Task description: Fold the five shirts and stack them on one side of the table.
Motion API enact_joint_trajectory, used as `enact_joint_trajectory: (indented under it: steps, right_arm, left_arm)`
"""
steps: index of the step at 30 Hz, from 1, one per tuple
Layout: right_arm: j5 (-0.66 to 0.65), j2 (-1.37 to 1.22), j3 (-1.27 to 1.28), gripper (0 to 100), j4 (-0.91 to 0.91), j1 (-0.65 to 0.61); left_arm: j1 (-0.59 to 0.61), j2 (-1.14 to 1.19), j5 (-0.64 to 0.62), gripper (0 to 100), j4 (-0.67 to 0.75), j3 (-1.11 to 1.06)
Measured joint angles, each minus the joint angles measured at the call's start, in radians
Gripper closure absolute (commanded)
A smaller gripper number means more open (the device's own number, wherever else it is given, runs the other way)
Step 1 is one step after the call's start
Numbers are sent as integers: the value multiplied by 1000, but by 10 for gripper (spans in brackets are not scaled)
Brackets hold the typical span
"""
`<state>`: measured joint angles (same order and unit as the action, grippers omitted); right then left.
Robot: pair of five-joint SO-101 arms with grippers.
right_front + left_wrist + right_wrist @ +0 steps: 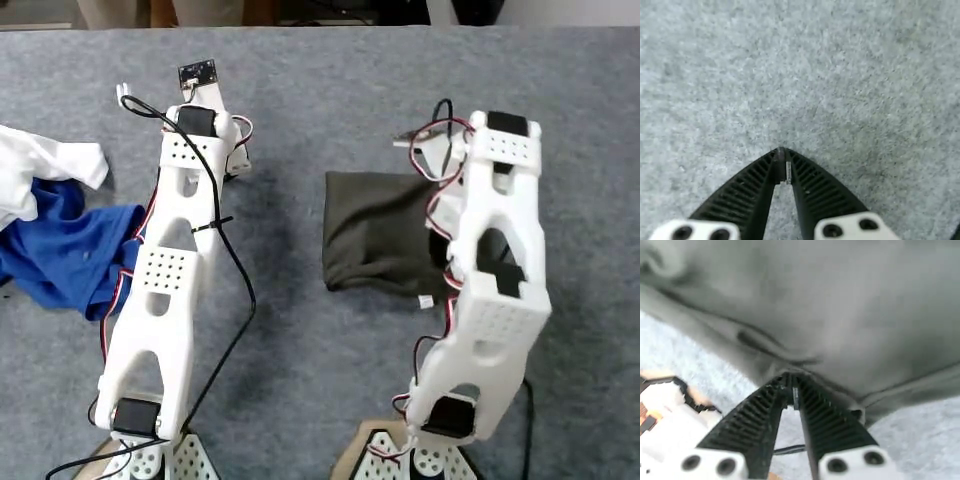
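Over dark shirt (pixel 375 230) edge, right end effector (pixel 791 382) closed and empty; left end effector (pixel 782 157) closed.

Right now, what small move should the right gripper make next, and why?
Probably move a little toward the right side of the table, away from the dark shirt. The right gripper is shut at its hem, not holding it, and the shirt already lies folded mid-table; the blue shirt and white shirt lie crumpled at the left.

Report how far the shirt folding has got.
Done: the dark shirt looks folded into a rough rectangle. In hand: nothing; the right gripper is shut over its edge; the left gripper is shut over bare table. Left: the blue shirt and white shirt lie crumpled; no stack yet.
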<state>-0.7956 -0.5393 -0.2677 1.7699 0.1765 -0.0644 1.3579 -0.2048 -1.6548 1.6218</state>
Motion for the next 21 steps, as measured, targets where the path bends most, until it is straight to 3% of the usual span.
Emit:
enact_joint_trajectory:
  steps: [10, 21]
  right_arm:
    - [-18, 72, 161, 993, -8, 117]
    - [28, 348, 110, 993, -9, 120]
  left_arm:
    - [0, 0, 0, 981, 0, 0]
    - [0, 0, 0, 981, 0, 0]
